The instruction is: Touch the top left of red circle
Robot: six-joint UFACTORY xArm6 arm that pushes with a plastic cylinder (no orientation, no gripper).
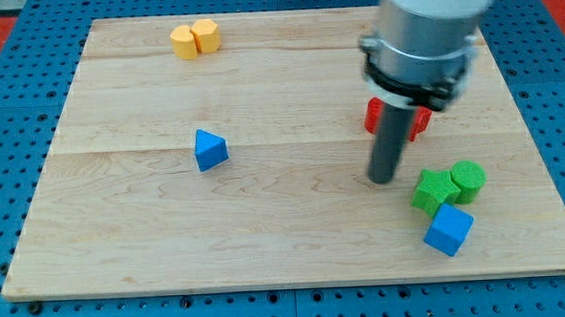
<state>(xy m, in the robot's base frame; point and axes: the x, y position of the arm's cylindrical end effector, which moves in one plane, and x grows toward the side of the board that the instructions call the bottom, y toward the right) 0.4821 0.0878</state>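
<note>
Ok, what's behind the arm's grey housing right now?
A round red block shows left of the rod and an angular one right of it, toward the view's top from my tip. Both are partly covered, so I cannot make out their full shapes.

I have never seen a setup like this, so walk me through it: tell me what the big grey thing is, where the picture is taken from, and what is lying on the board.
The grey cylinder is the end of a robot arm. It has no hand, only a dark rod; my tip slides on the wooden board and pushes blocks. Nothing is held. There is one camera; where it is mounted is not on record.

Two red blocks, partly hidden behind the arm, lie just above the tip. At the view's lower right sit a green star-like block, a green cylinder and a blue cube. A blue triangular block lies left of centre. Two yellow-orange blocks are at the top.
</note>
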